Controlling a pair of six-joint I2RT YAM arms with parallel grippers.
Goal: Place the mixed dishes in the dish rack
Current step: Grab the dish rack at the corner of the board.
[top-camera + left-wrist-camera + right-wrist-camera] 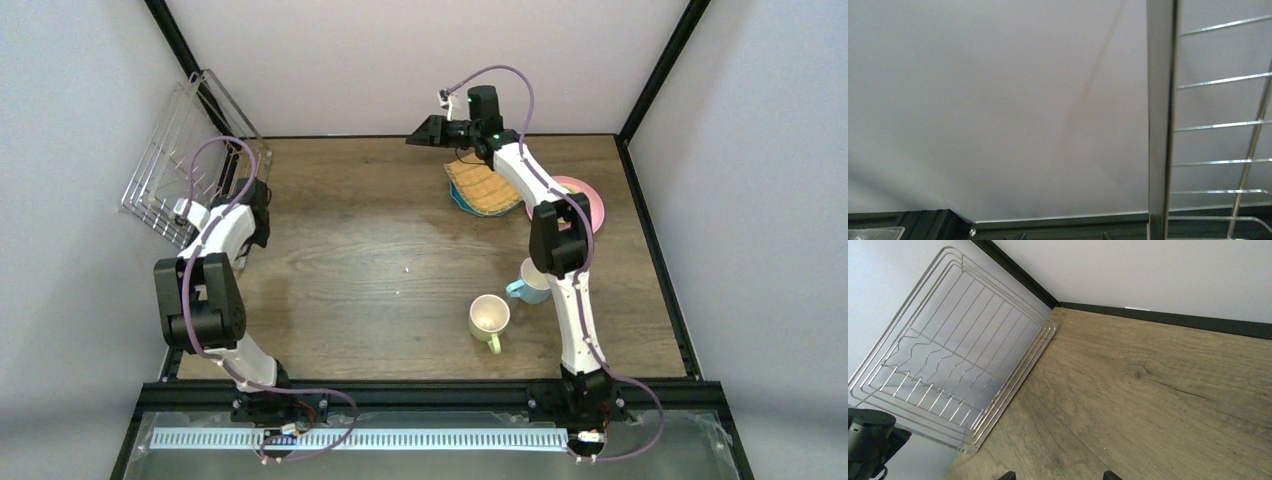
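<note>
- The dish rack (185,150) stands tipped up on edge at the far left, leaning against the left wall (70,150). Its lower edge rests at the left edge of the table (380,250), and it has nothing in it.
- The left gripper (180,213) is right at the rack's near lower side. From its wrist view the wires fill the right side, but I cannot tell whether the fingers are clenched or touching the rack.
- The right gripper (412,139) hangs above the far middle of the table, pointing left towards the rack. Its fingers (1007,474) are spread apart with nothing between them.
- Just right of it, a tan woven plate (487,188) lies on a teal plate (457,197), whose rim peeks out on the left.
- Nearer in, a yellow-green mug (489,318) sits upright on the wood, with a light-blue mug (525,287) just beside it, half hidden by the right arm.
- The pink plate (592,200) lies at the far right, next to the stacked plates and partly behind the arm.
</note>
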